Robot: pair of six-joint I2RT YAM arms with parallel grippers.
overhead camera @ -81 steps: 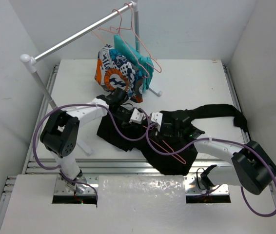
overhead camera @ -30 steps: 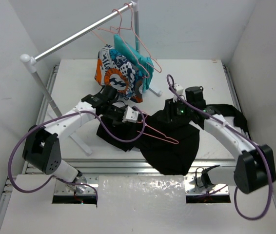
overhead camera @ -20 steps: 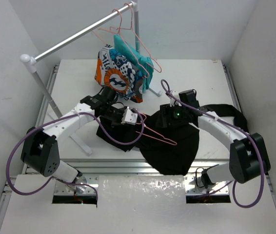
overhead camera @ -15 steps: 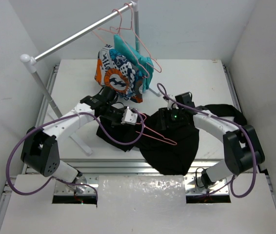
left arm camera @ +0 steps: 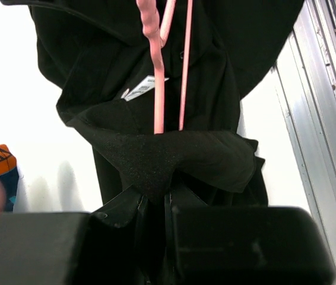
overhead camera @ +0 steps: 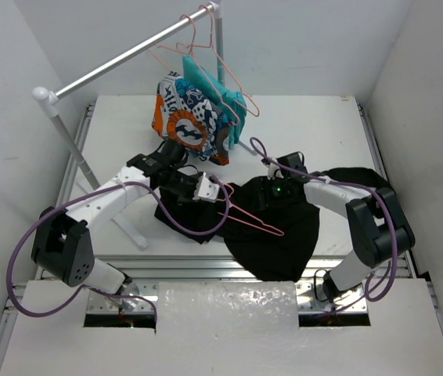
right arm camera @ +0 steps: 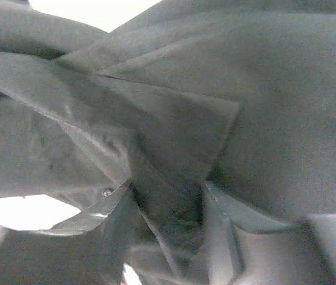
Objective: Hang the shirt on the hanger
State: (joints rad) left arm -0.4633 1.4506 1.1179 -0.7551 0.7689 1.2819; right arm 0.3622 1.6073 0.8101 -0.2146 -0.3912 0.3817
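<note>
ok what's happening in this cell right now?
Two arms are working the black shirt onto a pink wire hanger. The left gripper holds a fold of the shirt, with one end of the hanger tucked under it. The right gripper is pressed into the shirt, fingers straddling a fold; I can't tell whether it's clamped. The shirt lies crumpled on the table, not on the hanger yet.

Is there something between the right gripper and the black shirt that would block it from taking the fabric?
Nothing visible does. The right gripper is down on the shirt, with a fold of its fabric between the fingers. The hanger, its end tucked under the fabric the left gripper holds, lies to one side, not in between.
</note>
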